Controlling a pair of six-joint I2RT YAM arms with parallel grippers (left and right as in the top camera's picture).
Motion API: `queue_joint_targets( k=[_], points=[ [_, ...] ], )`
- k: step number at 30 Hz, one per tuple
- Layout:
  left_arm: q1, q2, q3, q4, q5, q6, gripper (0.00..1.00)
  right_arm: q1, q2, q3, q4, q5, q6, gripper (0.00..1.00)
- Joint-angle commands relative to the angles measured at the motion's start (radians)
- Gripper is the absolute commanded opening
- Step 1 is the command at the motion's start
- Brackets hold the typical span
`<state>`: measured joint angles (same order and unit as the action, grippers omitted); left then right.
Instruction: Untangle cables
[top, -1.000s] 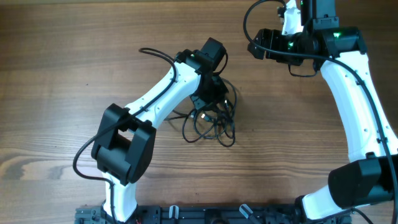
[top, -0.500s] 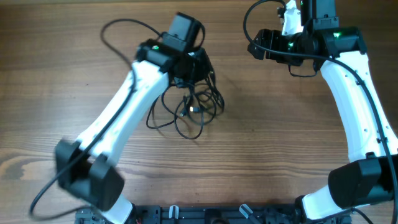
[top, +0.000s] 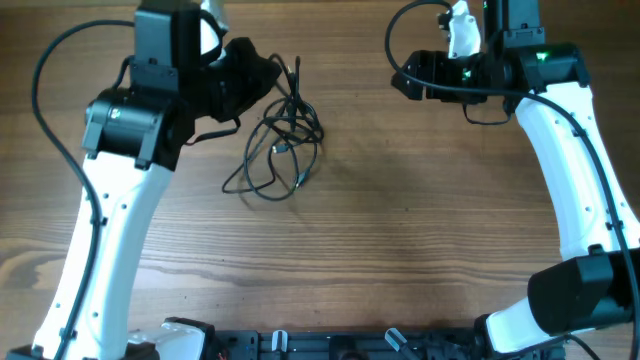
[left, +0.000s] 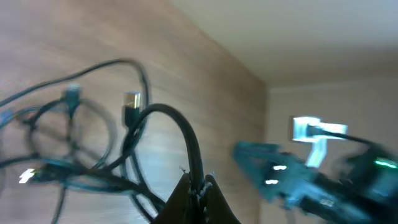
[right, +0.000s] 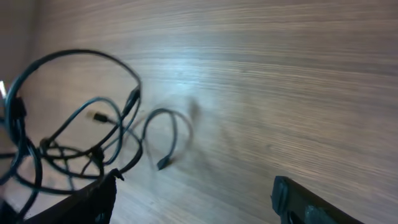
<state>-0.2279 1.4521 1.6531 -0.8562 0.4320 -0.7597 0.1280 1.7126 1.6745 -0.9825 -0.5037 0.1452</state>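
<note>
Lifting the cables (top: 285, 145): left gripper (top: 268, 80) has gone from mid-table a second ago to the far side, just left of centre, and the clump went with it. It now sits up and left of its old spot, hanging above the wooden table (top: 420, 240).

Left wrist view: left gripper (left: 198, 186) is pinched tight on one thick black loop of the cables (left: 180, 130). The rest trails away from the fingertips as loose tangled loops, with a gold-tipped plug (left: 130, 99) just beyond the held loop. In the overhead view the clump hangs off the claw tip and spreads toward the near edge.

Right gripper (top: 455, 22) hasn't moved from the far-right area. Its jaws stand wide with nothing between them, as the right wrist view (right: 193, 202) shows. The cables (right: 81, 137) lie well off its left finger (right: 93, 199), no contact. Still knotted.
</note>
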Motion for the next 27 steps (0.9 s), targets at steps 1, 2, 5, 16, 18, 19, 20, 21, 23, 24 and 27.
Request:
queue_joint_targets(
  k=[1, 2, 5, 16, 18, 19, 20, 21, 23, 24, 27],
  points=[
    [0.030, -0.064, 0.016, 0.062, 0.117, -0.016, 0.04, 0.014, -0.045, 0.020, 0.041, -0.254, -0.093, 0.81],
    [0.030, -0.063, 0.016, 0.069, 0.117, -0.034, 0.04, 0.027, -0.065, 0.020, 0.069, -0.291, -0.093, 0.81],
    [0.030, -0.063, 0.016, 0.060, 0.085, -0.034, 0.04, 0.111, -0.114, 0.020, 0.121, -0.352, -0.100, 0.81],
    [0.074, -0.063, 0.016, -0.027, 0.098, -0.196, 0.04, 0.344, -0.085, 0.019, 0.048, -0.317, -0.517, 0.54],
    [0.074, -0.063, 0.016, -0.009, 0.159, -0.202, 0.04, 0.347, -0.043, 0.019, 0.048, -0.317, -0.537, 0.54],
    [0.074, -0.063, 0.016, -0.010, 0.179, -0.208, 0.04, 0.347, -0.031, 0.019, 0.057, -0.317, -0.537, 0.54],
    [0.074, -0.063, 0.016, -0.016, 0.193, -0.216, 0.04, 0.347, -0.020, 0.019, 0.078, -0.317, -0.534, 0.51],
    [0.074, -0.063, 0.016, -0.016, 0.202, -0.217, 0.04, 0.347, -0.018, 0.019, 0.094, -0.317, -0.534, 0.46],
    [0.074, -0.063, 0.016, -0.014, 0.216, -0.224, 0.04, 0.347, -0.017, 0.019, 0.113, -0.267, -0.528, 0.38],
    [0.074, -0.063, 0.016, -0.010, 0.225, -0.226, 0.04, 0.347, -0.013, 0.019, 0.111, -0.241, -0.516, 0.37],
    [0.074, -0.063, 0.016, 0.000, 0.237, -0.245, 0.04, 0.347, -0.001, 0.019, 0.109, -0.225, -0.502, 0.35]
  ],
)
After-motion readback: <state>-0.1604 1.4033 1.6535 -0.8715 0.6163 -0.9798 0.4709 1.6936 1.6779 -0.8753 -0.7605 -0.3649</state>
